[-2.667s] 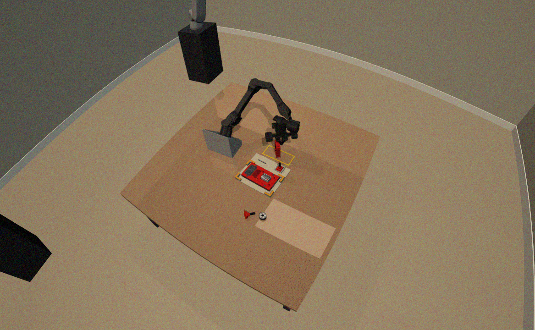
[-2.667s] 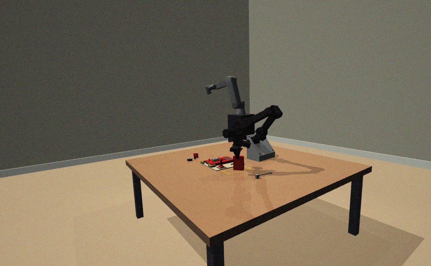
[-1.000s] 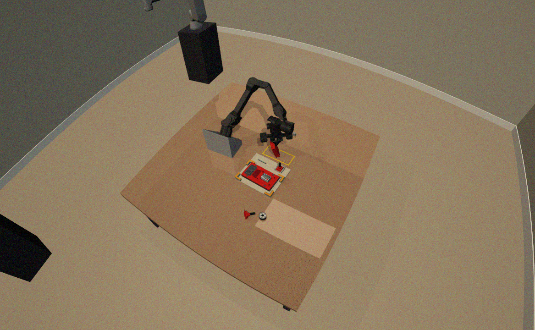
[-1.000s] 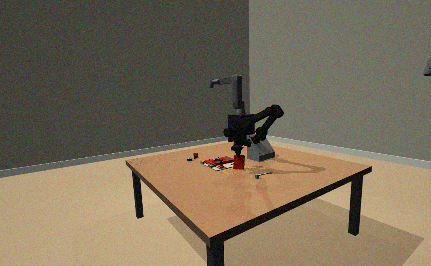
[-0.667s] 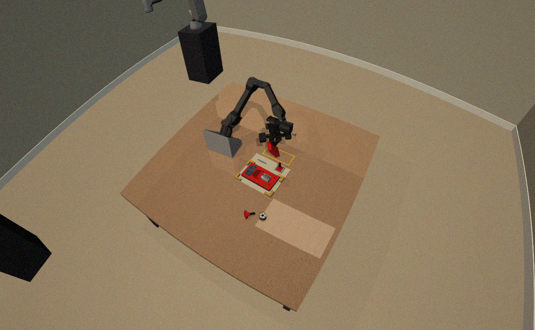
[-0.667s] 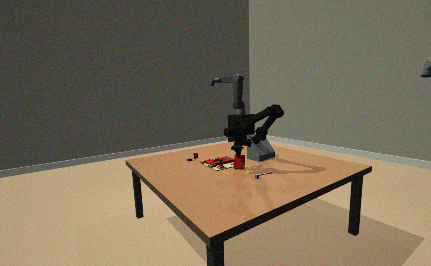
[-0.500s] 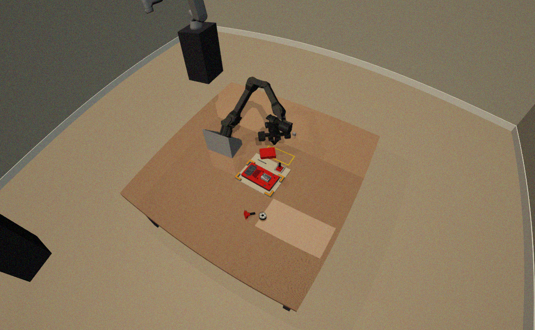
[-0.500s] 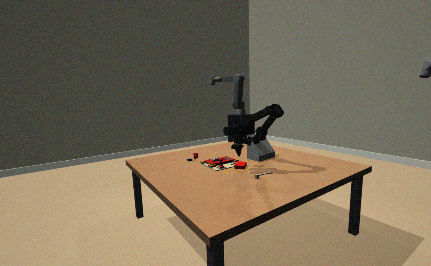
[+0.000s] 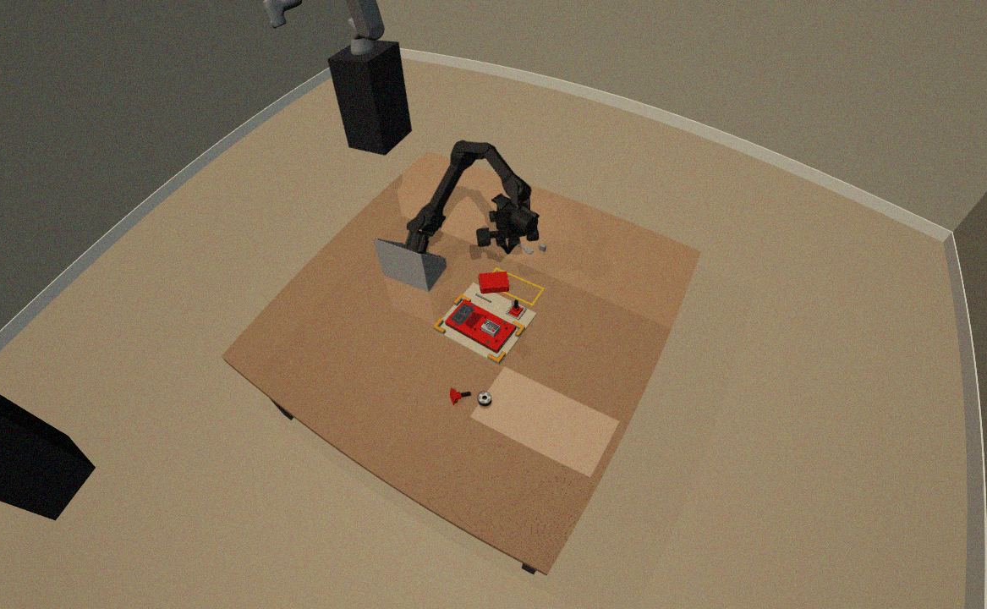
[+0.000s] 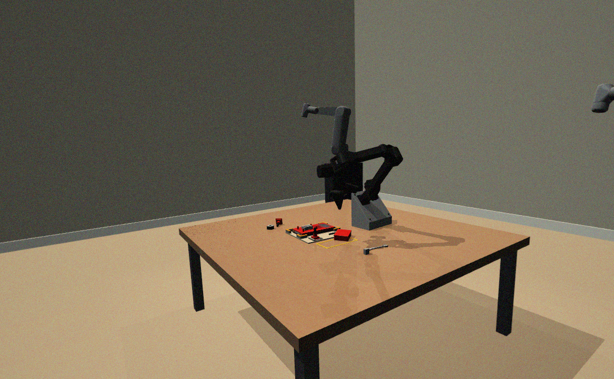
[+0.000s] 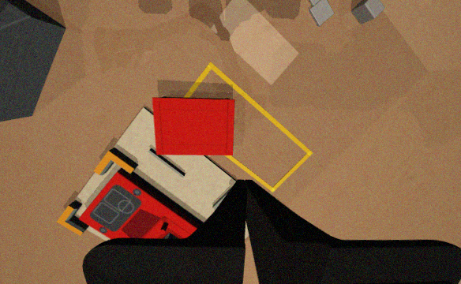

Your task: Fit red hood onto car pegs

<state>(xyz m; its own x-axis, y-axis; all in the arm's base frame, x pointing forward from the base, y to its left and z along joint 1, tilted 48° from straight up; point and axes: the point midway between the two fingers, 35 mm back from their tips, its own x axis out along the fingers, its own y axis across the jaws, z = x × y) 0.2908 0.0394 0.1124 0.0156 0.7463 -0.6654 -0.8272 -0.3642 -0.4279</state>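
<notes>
Your gripper (image 11: pixel 246 185) is up off the table w/ fingers pressed together, holding nothing. Hood (image 11: pixel 193 126) lies flat, roof up, partly on the jig (image 11: pixel 183 179) edge, partly over the yellow outline (image 11: pixel 270 118), just beside the car (image 11: pixel 136 213), not on it.

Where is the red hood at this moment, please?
The red hood lies flat, partly on the beige jig plate and partly over the yellow outline's corner, ahead of the shut, empty gripper.
</notes>
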